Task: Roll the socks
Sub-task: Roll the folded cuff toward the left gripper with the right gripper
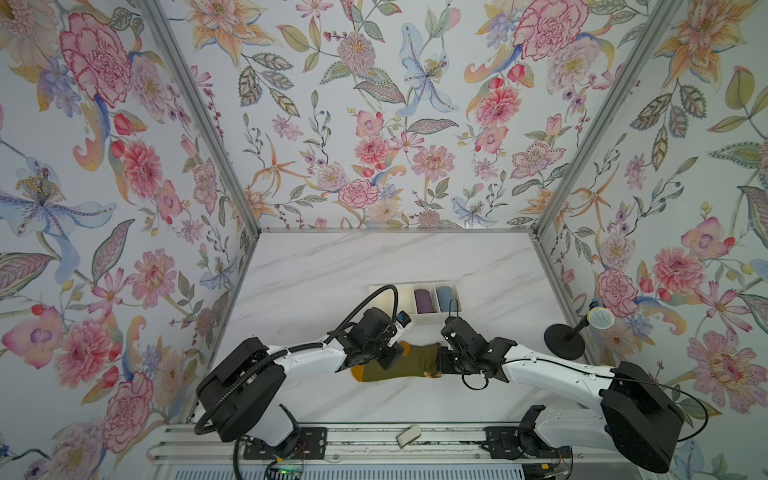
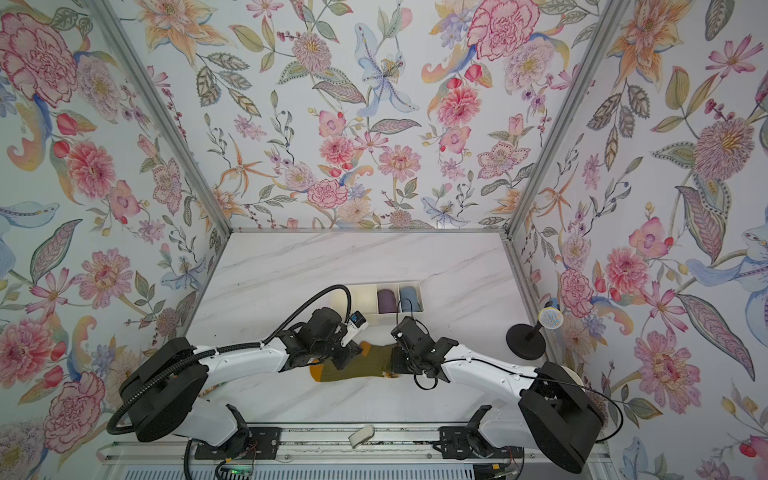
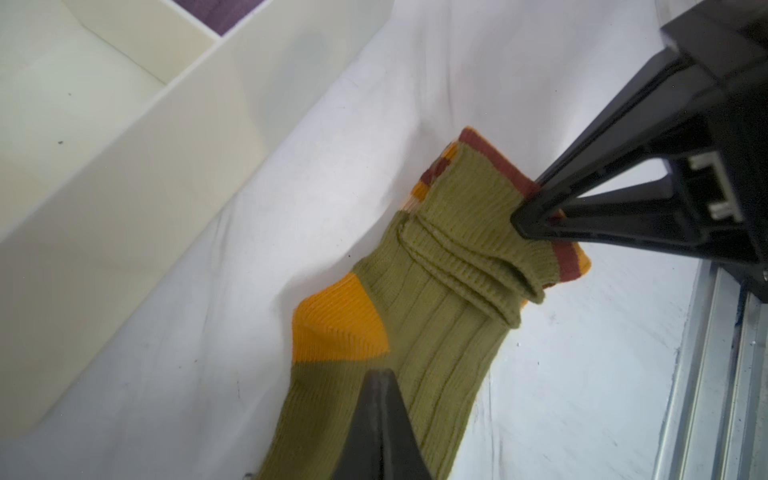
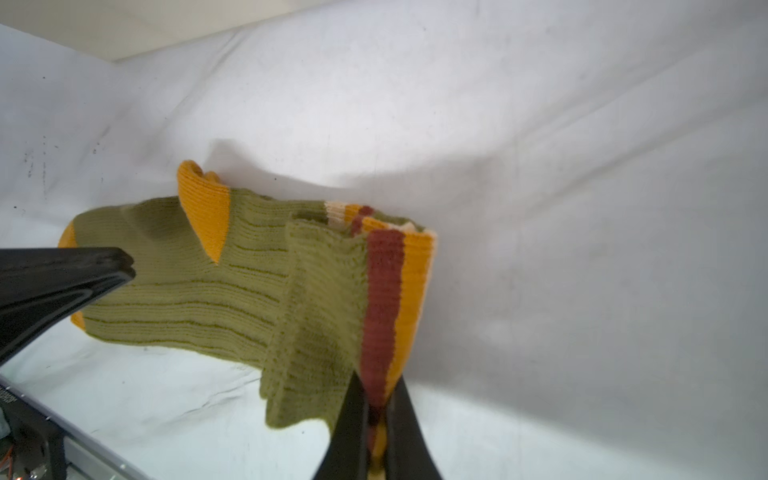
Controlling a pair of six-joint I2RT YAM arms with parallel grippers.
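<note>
Socks (image 1: 415,361) lie under pressed-together left claw (image 3: 379,376), cuff (image 4: 384,291) pinched by right claw (image 4: 376,401)

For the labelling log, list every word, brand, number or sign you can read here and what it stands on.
No text can be read.
On the left arm's white wrist camera, a blue mark: too small to read.
No print on the olive-green socks.

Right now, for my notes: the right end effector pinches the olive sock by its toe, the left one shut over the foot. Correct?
Not the toe: in the right wrist view the right end effector pinches the olive sock by its striped cuff. The left end effector is shut over the foot.
</note>
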